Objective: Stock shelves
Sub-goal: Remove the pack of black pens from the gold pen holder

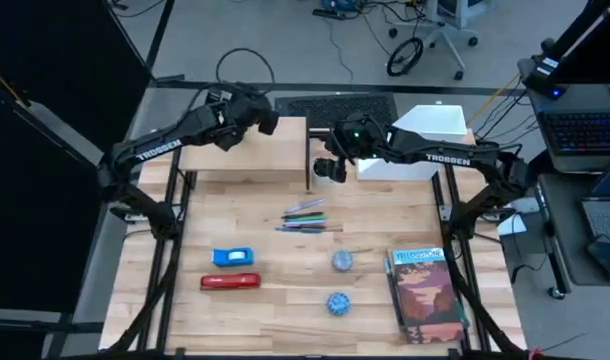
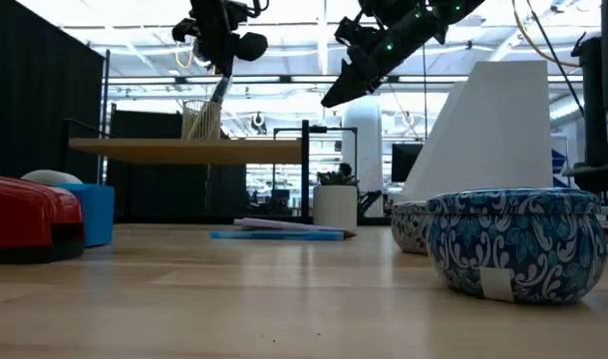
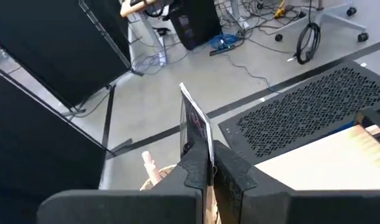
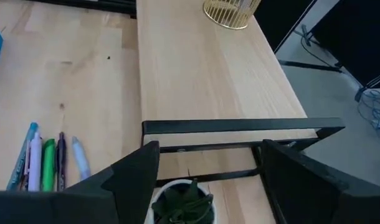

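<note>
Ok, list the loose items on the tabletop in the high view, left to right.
Red stapler → bunch of pens → blue patterned tin → Yellowstone book. The blue tape dispenser and second tin overlap these, so they are left out.

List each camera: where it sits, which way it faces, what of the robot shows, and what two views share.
High: above the table, straight down; both arms, left gripper at the shelf, right gripper beside it.
Low: table-top height, level across past a bowl; both grippers hang from above.
Left wrist: looks past its fingers, shut on a thin strip, to the floor.
Right wrist: looks down between open fingers at the shelf.
Shared: high and right wrist both show the pens.
</note>
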Robot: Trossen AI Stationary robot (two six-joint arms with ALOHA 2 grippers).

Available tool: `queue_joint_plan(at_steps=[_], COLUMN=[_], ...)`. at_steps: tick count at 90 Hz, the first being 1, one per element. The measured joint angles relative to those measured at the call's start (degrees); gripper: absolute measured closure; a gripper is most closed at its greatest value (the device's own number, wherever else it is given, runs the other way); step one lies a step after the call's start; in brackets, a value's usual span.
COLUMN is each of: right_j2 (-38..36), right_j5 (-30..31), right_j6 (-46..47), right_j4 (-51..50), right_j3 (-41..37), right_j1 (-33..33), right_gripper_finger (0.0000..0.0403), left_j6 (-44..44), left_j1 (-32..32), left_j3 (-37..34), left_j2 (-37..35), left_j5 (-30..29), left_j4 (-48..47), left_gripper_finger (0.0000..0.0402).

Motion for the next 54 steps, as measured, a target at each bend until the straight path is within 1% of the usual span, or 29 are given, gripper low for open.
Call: queue_joint_plan(at_steps=[9,23,45,54], right_j2=[0.0,0.0,0.0,0.0], right_j5=[0.0,0.0,0.0,0.0], right_j6=[0.0,0.0,0.0,0.1], right_j4=[0.0,0.0,0.1,0.3], right_j3=[0.0,0.0,0.0,0.0], right_j1=[0.0,0.0,0.0,0.0], right_gripper_finger=[0.0140,0.0140,0.0140,0.0140], left_j6=[2.0,6.8,17.4,20.5], left_j1=[-0.5,-1.2,-2.7,-3.2], left_j3=[0.0,0.0,0.0,0.0], left_j2=[-1.1,-4.1,-10.1,-12.9], left_j5=[0.0,0.0,0.3,2.4], left_j4=[0.5,4.9,10.4,12.0], left_gripper_finger=[0.0401,0.0402,0.0401,0.0401])
